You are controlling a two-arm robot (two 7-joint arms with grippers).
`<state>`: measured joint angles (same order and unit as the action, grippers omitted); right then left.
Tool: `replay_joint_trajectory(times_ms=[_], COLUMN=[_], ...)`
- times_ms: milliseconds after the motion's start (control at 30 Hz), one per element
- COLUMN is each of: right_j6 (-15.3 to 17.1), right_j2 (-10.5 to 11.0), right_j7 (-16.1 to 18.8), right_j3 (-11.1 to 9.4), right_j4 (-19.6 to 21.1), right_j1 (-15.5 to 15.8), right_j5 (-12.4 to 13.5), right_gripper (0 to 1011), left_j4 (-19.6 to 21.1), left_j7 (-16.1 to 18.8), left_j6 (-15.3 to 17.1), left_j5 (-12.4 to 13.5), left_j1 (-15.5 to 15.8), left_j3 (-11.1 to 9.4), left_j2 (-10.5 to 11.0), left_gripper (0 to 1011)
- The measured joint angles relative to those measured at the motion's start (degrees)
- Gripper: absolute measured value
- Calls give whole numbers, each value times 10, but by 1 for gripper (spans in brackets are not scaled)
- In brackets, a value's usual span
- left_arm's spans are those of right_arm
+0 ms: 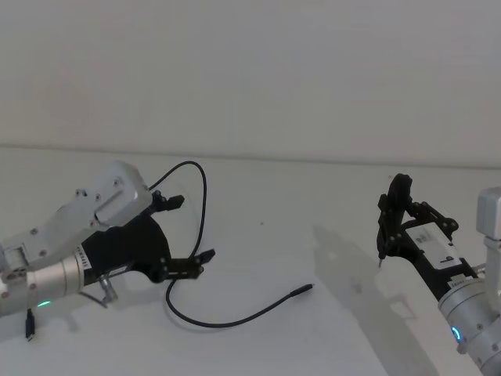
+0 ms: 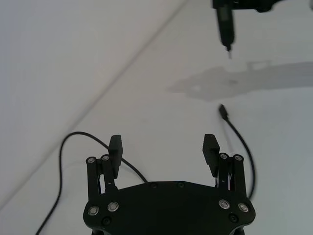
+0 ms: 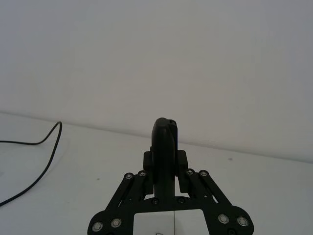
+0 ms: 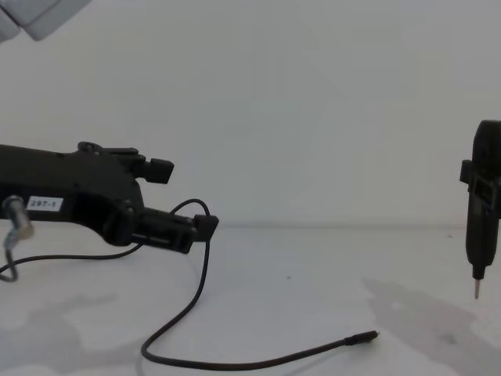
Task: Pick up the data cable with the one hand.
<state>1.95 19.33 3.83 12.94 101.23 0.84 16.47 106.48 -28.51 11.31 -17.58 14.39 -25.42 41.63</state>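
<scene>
The data cable (image 1: 202, 211) lies on the white table, looping at the back and curving forward to its slim plug (image 1: 304, 291). My left gripper (image 1: 190, 229) hangs open just above the loop with nothing between its fingers, and the cable runs close past its lower fingertip (image 4: 205, 225). In the left wrist view the gripper (image 2: 164, 147) spans a stretch of cable (image 2: 73, 136) that passes beneath it, with the plug (image 2: 222, 110) farther out. The chest view shows the cable (image 4: 200, 274) sagging to the table and ending at the plug (image 4: 364, 338). My right gripper (image 1: 395, 215) is off to the right.
My right gripper (image 3: 165, 159) is shut on a narrow black tool (image 4: 484, 227) with a pin tip, held above the table. A grey wire (image 4: 9, 243) hangs from the silver stub on the left gripper. The pale wall (image 1: 250, 70) rises behind the table.
</scene>
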Motion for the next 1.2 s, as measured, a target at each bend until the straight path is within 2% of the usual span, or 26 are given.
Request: replay_joint_trajectory(times_ms=[333, 567, 867, 1200], right_j6=[0, 0, 0, 0], right_j2=[0, 0, 0, 0], right_j7=[0, 0, 0, 0], right_j3=[0, 0, 0, 0], right_j4=[0, 0, 0, 0], right_j1=[0, 0, 0, 0], right_j5=[0, 0, 0, 0], right_gripper=[268, 268, 268, 268], left_j4=[35, 49, 60, 64], left_j7=[-37, -42, -42, -34], left_j6=[41, 55, 66, 71], left_j5=[-17, -21, -17, 5], left_j1=[-1, -7, -18, -26], left_j3=[-3, -9, -19, -34], left_j2=[35, 45, 49, 45], left_gripper=[1001, 1001, 1001, 1001])
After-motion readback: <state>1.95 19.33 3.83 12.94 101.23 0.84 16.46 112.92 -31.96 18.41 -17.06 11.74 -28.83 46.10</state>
